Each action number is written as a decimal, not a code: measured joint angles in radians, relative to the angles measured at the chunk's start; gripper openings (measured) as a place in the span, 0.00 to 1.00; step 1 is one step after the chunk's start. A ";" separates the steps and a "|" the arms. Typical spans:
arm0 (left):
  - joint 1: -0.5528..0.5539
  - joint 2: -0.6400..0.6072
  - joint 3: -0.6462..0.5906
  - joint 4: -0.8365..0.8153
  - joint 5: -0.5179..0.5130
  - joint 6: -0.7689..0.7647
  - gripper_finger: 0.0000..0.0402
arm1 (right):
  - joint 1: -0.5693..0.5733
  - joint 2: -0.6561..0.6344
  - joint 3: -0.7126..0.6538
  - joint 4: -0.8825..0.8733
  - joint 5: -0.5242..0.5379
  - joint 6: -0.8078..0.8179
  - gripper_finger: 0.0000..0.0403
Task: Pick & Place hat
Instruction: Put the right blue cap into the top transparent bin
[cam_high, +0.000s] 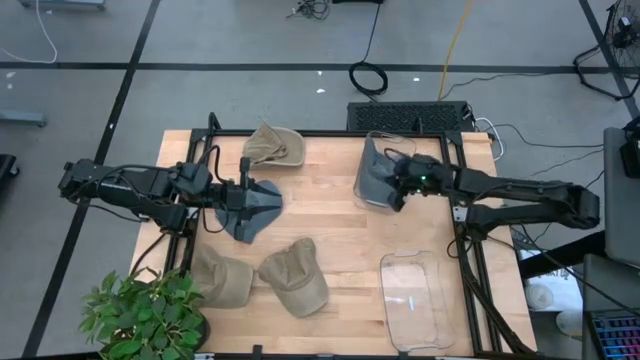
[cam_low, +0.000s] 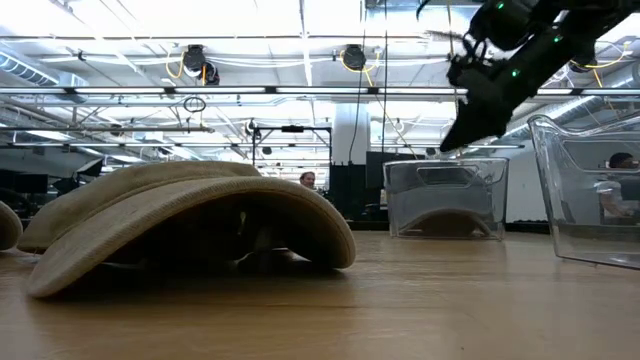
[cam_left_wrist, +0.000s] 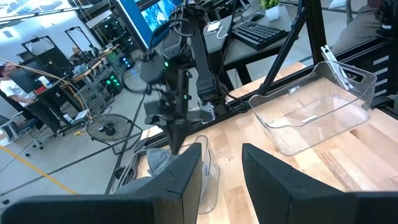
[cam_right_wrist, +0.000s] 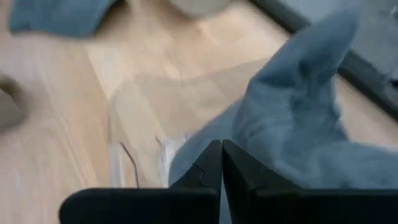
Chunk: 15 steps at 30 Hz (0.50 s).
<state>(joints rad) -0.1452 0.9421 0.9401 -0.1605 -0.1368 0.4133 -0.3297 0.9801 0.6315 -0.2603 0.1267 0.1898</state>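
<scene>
A blue-grey hat (cam_high: 256, 210) lies flat on the table's left half. My left gripper (cam_high: 236, 196) is high above it, fingers level and pointing to the table's right, open (cam_left_wrist: 221, 180) with only table showing between them. A second blue-grey hat (cam_high: 375, 165) rests crumpled inside the clear bin (cam_high: 368, 190) at the far right. My right gripper (cam_high: 401, 192) is above that bin's right side, raised clear of it in the low view (cam_low: 468, 132). It points down and is shut (cam_right_wrist: 221, 163) on nothing.
Three tan hats lie on the table: one at the far edge (cam_high: 272, 146), two at the near left (cam_high: 222, 278) (cam_high: 296, 276), one of them filling the low view (cam_low: 190, 220). A second clear bin (cam_high: 415, 300) sits near right. A potted plant (cam_high: 140, 315) stands at the near-left corner.
</scene>
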 joint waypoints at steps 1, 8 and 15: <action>0.000 0.000 0.000 0.000 0.000 -0.001 0.31 | 0.001 0.029 0.007 -0.007 0.001 0.000 0.00; 0.000 0.000 0.000 0.000 0.000 -0.001 0.31 | -0.035 0.218 0.027 0.001 0.040 -0.026 0.00; 0.000 0.000 0.000 0.000 0.000 0.000 0.31 | -0.104 0.320 0.033 -0.050 0.149 -0.036 0.00</action>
<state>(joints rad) -0.1452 0.9424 0.9401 -0.1604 -0.1368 0.4133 -0.4335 1.2999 0.6647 -0.3105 0.2758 0.1535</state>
